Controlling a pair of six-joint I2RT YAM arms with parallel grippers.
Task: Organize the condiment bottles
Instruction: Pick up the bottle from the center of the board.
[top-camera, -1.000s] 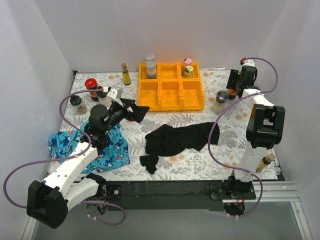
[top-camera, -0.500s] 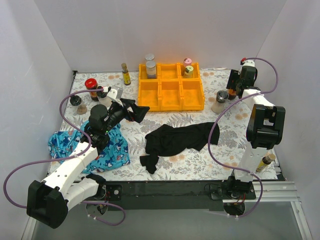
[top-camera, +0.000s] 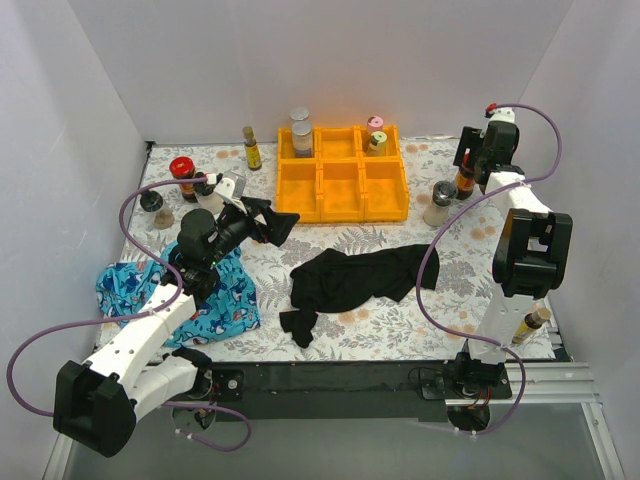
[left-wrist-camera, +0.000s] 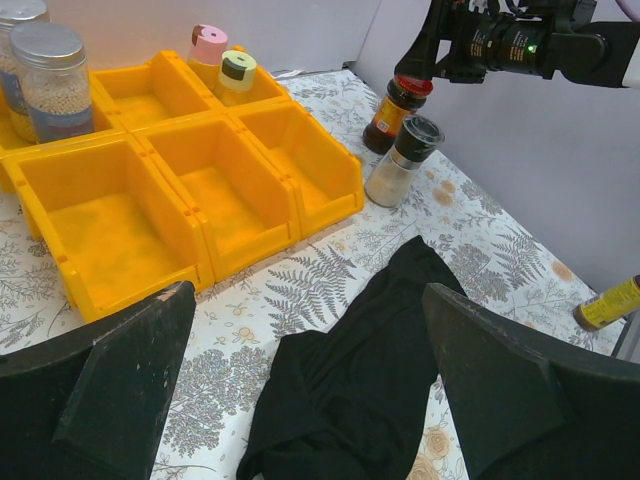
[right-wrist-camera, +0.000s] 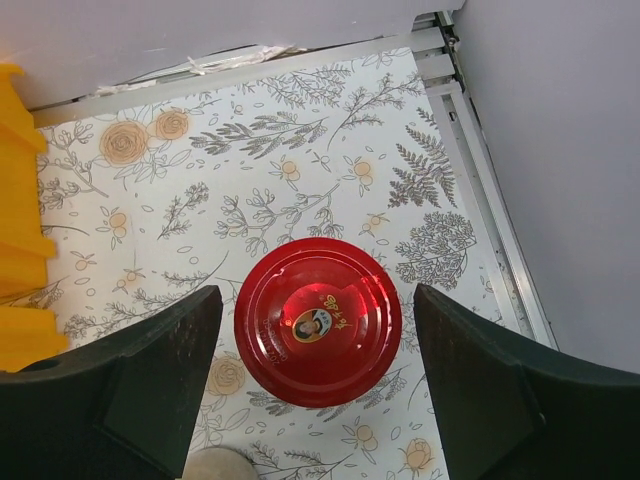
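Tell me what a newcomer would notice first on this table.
The bright orange tray at the back centre stands out, mostly empty, with a few jars in its rear compartments. A black cloth lies crumpled in front of it. At far right, the right gripper hangs open over a red-lidded jar.

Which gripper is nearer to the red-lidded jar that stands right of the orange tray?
Right. The right gripper hangs directly above the red-lidded jar, fingers open either side of its lid. The left gripper is far away, by the orange tray's left front corner.
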